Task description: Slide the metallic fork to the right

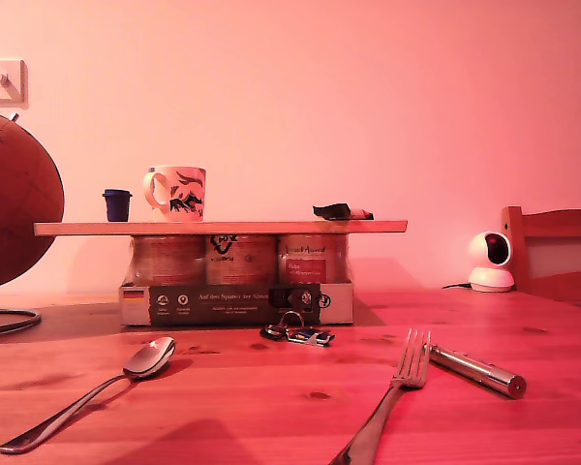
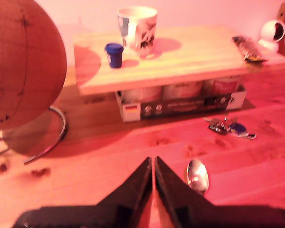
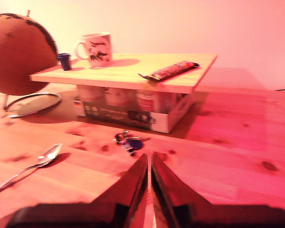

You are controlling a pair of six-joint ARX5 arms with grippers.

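German-lettered box behind metallic fork

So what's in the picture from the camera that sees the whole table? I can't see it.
A shiny fork lies on a wooden table beside a metal cylinder, with a spoon toward the exterior view's left. Behind sit keys and a board holding a mug.

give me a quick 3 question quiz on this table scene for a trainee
1. True or false: the metallic fork lies between the spoon and the metal cylinder in the exterior view.
2. What stands beside the mug on the wooden board? A) keys B) small blue cup C) camera
3. Is my first gripper touching anything?

Key: 1 true; 2 B, the small blue cup; 3 no, its jaws are together over bare table.
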